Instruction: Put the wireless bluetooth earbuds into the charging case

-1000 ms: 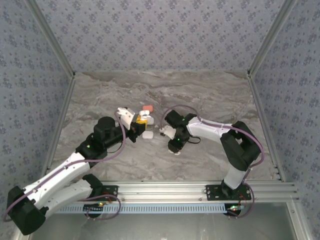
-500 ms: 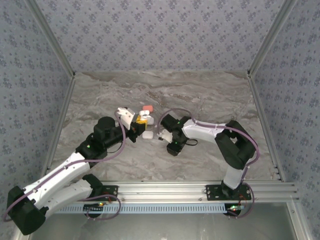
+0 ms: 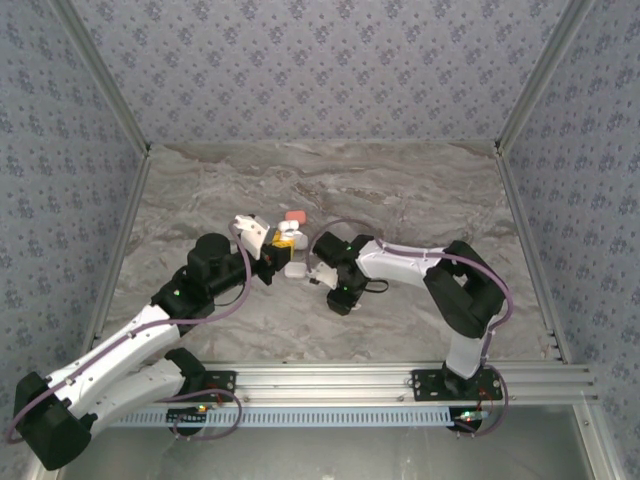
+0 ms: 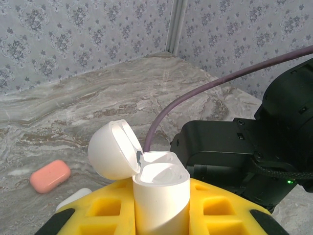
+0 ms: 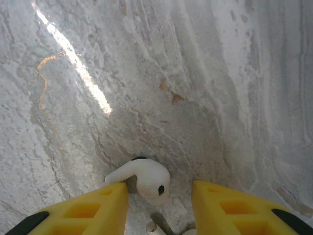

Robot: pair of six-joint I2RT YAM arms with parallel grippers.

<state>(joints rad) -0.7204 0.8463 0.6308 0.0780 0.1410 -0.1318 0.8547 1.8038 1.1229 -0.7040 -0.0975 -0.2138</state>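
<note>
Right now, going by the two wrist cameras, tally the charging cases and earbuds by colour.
White charging cases: 2, one open, one half hidden at the lower left
Coral charging case: 1
White earbud: 1
Total: 4
White scraps at the bottom edge of the right wrist view are too cut off to count.

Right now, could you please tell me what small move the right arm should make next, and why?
Probably close the right gripper on the white earbud: it lies on the marble table between the two yellow fingers, which stand apart either side of it. The left gripper holds the white charging case with its lid open, ready to receive it.
</note>
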